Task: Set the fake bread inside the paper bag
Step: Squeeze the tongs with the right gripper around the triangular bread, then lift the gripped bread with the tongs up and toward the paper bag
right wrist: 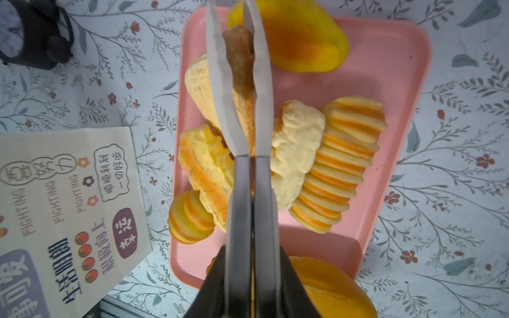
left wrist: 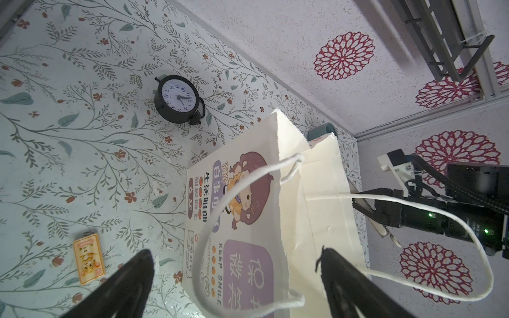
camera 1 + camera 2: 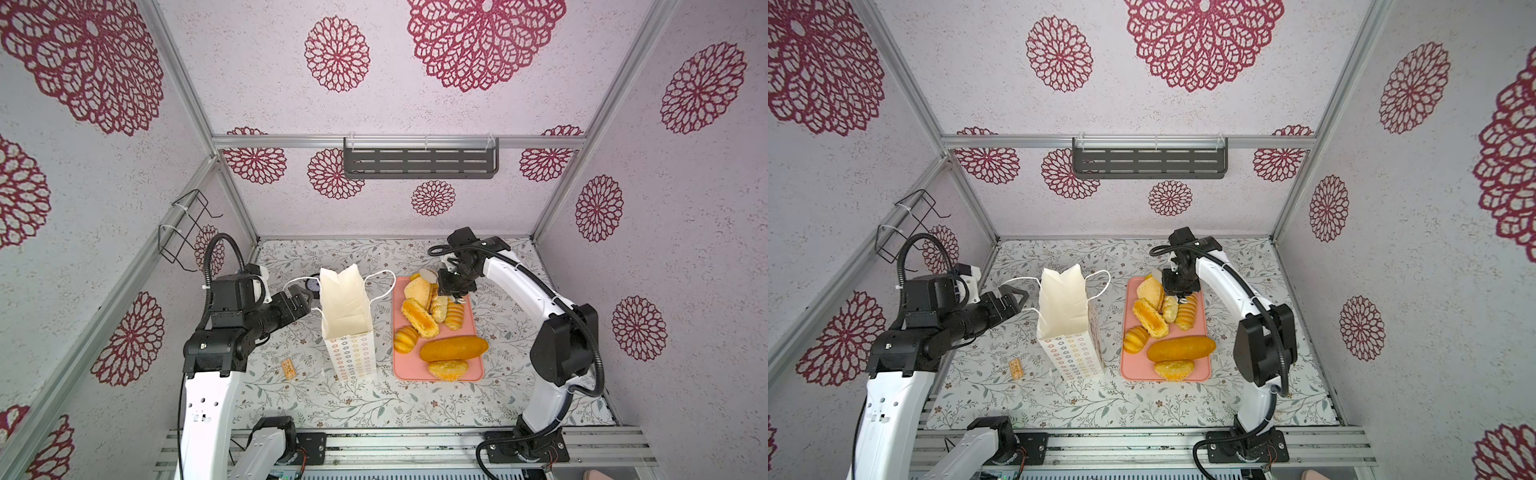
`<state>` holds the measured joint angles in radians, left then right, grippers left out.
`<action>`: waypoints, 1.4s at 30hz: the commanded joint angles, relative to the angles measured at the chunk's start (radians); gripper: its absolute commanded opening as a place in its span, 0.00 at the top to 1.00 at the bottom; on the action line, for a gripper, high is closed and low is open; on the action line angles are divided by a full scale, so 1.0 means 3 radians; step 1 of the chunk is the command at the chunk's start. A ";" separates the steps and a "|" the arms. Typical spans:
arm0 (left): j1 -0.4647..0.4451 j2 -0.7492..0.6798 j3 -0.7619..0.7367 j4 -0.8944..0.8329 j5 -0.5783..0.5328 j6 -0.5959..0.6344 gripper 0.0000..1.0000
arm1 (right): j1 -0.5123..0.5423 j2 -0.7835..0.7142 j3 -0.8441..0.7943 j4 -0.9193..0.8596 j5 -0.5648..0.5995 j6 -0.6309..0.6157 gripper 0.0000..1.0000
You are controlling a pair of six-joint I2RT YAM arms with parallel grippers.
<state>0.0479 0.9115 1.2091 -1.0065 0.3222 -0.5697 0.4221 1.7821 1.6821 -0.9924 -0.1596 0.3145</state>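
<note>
The paper bag (image 3: pixel 347 316) (image 3: pixel 1067 324) stands open and upright left of a pink tray (image 3: pixel 473 332) (image 3: pixel 1200 328). On the tray lies the fake bread: a long loaf (image 3: pixel 453 348), ridged buns (image 3: pixel 406 338) and flat pieces. My right gripper (image 3: pixel 432 277) (image 1: pixel 234 27) reaches down over the tray's far end. It holds long metal tongs, shut on the edge of a flat pale bread piece (image 1: pixel 239 63) (image 3: pixel 417 291). My left gripper (image 3: pixel 305 299) (image 2: pixel 237 275) is open beside the bag's printed face (image 2: pixel 248 206), and a cord handle (image 2: pixel 209 220) loops between its fingers.
A black alarm clock (image 2: pixel 176 99) stands just beyond the bag. A small tan cracker-like piece (image 3: pixel 289 369) (image 2: pixel 88 257) lies on the floral table near the left arm. A grey shelf (image 3: pixel 419 160) hangs on the back wall and a wire rack (image 3: pixel 187 228) on the left wall.
</note>
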 commanded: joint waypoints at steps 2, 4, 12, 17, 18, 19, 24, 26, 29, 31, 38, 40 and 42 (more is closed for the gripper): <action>0.0030 0.0017 0.0121 0.0106 0.0090 -0.0081 0.03 | 0.0009 -0.0373 -0.0100 0.0269 0.0079 0.0158 1.00; 0.0029 0.0014 0.0146 0.0118 0.0107 -0.0114 0.03 | 0.0009 -0.0473 -0.0150 0.0312 0.0101 0.0175 1.00; 0.0027 0.0060 0.0188 0.0195 0.0174 -0.0225 0.00 | 0.0007 -0.0833 -0.0187 0.0355 0.0201 0.0220 1.00; 0.0030 0.0075 0.0188 0.0229 0.0169 -0.0268 0.03 | 0.0009 -0.1051 -0.0082 0.0304 0.0338 0.0227 1.00; 0.0030 0.0081 0.0188 0.0232 0.0169 -0.0274 0.03 | 0.0009 -0.1087 -0.0037 0.0289 0.0357 0.0225 1.00; 0.0026 0.0088 0.0188 0.0238 0.0172 -0.0281 0.04 | 0.0009 -0.1124 0.0021 0.0274 0.0371 0.0231 1.00; 0.0030 0.0109 0.0170 0.0255 0.0179 -0.0300 0.11 | 0.0009 -0.1268 0.0388 0.0259 0.0344 0.0251 1.00; 0.0030 0.0115 0.0145 0.0263 0.0179 -0.0308 0.15 | 0.0011 -0.1341 0.0518 0.0336 0.0248 0.0270 1.00; 0.0030 0.0112 0.0094 0.0278 0.0179 -0.0315 0.24 | 0.0014 -0.1453 0.0622 0.0551 0.0018 0.0328 1.00; 0.0030 0.0106 0.0054 0.0292 0.0179 -0.0327 0.31 | 0.0018 -0.1517 0.0641 0.0745 -0.0215 0.0401 1.00; 0.0029 0.0116 -0.0021 0.0345 0.0210 -0.0335 0.61 | 0.0223 -0.1648 0.0430 0.1491 -0.0943 0.0733 1.00; 0.0030 0.0116 -0.0032 0.0353 0.0210 -0.0336 0.69 | 0.0372 -0.1650 0.0361 0.1652 -0.1046 0.0802 1.00; 0.0030 0.0116 -0.0045 0.0355 0.0210 -0.0338 0.76 | 0.0541 -0.1613 0.0369 0.1680 -0.1054 0.0807 1.00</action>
<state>0.0490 0.9447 1.2068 -0.9279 0.3779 -0.6704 0.5304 1.3033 1.7863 -0.6346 -0.3923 0.5133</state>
